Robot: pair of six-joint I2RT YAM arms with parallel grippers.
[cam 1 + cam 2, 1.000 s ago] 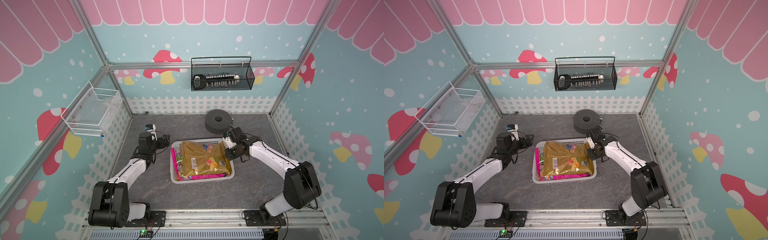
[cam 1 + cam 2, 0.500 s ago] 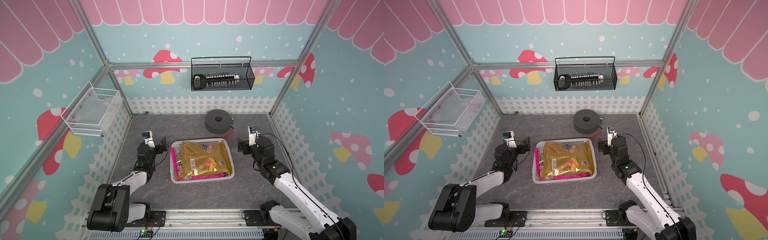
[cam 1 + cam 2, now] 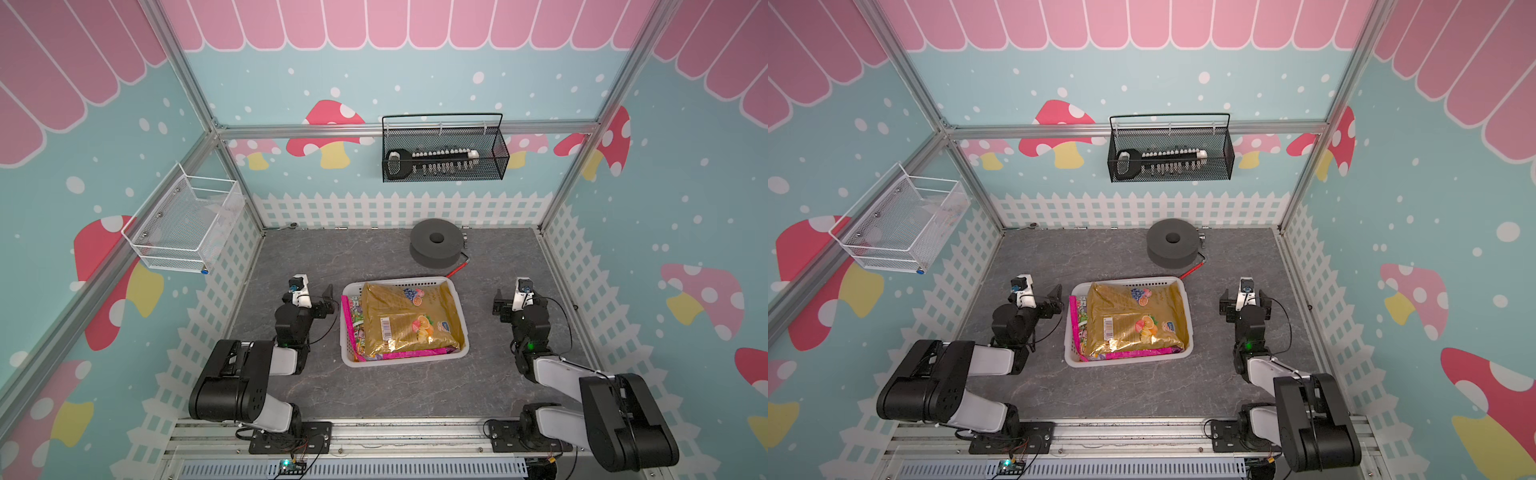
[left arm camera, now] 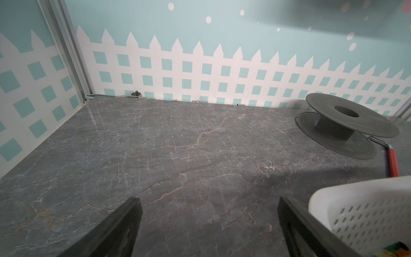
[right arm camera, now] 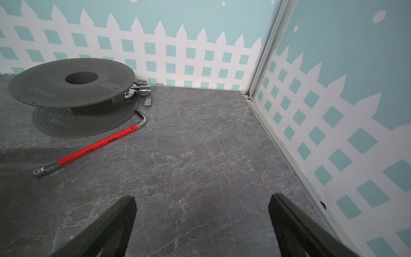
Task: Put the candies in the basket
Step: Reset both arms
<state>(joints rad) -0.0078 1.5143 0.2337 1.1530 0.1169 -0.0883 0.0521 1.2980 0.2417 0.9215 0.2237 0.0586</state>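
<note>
Right claw (image 5: 202,198) back, clear of basket (image 3: 407,360)

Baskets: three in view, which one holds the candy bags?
The white plastic basket, the only one not hung on a wall; the gold bag tops its pile. The black mesh basket holds tools, the white wire basket shows no candy.

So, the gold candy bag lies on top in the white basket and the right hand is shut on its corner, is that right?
Not quite. The gold candy bag does lie on top in the white basket, but the right hand is open and empty, apart from the basket, as both top views show.
</note>
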